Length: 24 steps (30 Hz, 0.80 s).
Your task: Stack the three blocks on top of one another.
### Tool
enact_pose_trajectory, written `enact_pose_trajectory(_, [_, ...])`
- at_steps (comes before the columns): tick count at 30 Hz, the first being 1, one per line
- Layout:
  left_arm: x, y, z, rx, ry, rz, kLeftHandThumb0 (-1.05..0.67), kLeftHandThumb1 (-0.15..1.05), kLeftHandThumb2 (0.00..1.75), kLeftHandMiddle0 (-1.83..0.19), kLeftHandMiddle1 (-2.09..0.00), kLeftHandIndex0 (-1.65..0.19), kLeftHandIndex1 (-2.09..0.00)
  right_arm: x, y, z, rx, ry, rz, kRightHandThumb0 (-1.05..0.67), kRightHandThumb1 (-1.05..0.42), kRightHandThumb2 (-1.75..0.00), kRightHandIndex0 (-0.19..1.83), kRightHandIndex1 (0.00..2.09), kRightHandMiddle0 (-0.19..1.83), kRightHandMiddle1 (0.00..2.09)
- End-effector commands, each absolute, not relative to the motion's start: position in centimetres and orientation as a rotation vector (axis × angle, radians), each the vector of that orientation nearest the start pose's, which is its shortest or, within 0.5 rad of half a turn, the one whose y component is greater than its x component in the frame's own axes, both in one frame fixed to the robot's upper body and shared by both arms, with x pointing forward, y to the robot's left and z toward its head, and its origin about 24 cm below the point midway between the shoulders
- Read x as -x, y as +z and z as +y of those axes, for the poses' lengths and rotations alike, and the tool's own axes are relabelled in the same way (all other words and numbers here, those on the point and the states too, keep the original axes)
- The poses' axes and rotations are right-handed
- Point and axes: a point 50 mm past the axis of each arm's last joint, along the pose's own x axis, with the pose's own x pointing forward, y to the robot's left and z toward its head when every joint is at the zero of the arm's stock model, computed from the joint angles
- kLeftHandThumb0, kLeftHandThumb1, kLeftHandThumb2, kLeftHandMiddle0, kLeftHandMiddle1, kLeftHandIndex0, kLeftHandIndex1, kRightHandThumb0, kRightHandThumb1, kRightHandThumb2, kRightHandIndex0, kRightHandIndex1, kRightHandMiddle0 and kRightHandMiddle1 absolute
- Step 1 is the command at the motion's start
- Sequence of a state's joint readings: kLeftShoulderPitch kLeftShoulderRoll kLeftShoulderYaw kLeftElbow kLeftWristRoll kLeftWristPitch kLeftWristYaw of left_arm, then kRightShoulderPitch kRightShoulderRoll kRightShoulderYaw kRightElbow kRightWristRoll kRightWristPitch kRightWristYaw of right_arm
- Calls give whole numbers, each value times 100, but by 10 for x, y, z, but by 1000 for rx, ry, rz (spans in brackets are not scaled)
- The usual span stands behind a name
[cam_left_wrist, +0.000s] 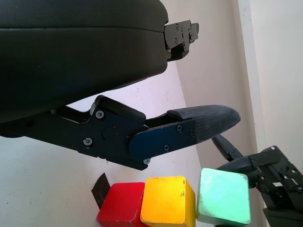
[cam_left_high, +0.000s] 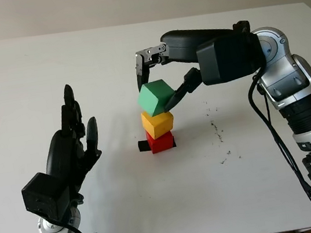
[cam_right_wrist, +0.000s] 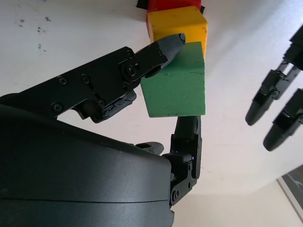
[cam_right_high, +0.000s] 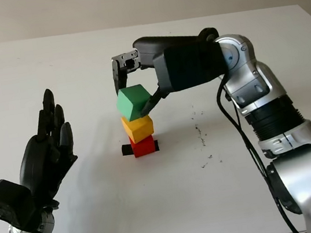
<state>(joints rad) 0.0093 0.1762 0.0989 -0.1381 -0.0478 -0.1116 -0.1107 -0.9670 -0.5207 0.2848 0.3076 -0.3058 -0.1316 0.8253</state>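
A red block (cam_left_high: 160,142) stands on a black patch (cam_left_high: 143,146) near the middle of the white table (cam_left_high: 33,82), with a yellow block (cam_left_high: 158,124) stacked on it. A green block (cam_left_high: 155,96) is tilted just on top of the yellow one, with my right hand (cam_right_high: 132,101) shut on it from the right. One finger (cam_right_wrist: 161,49) presses its near face and others hang over its far side. Whether the green block bears on the yellow one I cannot tell. My left hand (cam_left_high: 74,143) is open and raised at the left, apart from the stack.
Small dark specks (cam_left_high: 217,130) dot the table to the right of the stack. My right arm (cam_left_high: 291,84) reaches in over the table's right side. The table's front edge runs near the bottom of the head views.
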Motion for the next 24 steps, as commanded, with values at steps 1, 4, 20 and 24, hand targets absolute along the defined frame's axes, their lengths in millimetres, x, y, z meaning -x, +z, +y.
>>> enact_pose_trajectory(1, [-245, 88, 193, -147, -33, -250, -78, 105, 65, 19, 0, 19, 0, -352, 253, -108, 1247, 872, -362, -40, -97, -6, 32, 1, 31, 157])
enact_pose_trajectory(4, [-245, 88, 192, -154, -29, -240, -80, 105, 64, 19, 0, 19, 0, -351, 254, -108, 1258, 888, -366, -40, -97, -5, 33, 2, 32, 158])
enact_pose_trajectory(20, [-245, 84, 187, -175, -18, -214, -80, 105, 64, 19, 0, 19, 0, -352, 253, -106, 1266, 892, -323, -44, -98, -5, 35, 4, 33, 160])
enact_pose_trajectory(24, [-245, 83, 188, -182, -14, -206, -81, 105, 64, 19, 0, 19, 0, -353, 252, -106, 1247, 892, -319, -44, -98, -5, 35, 4, 32, 159])
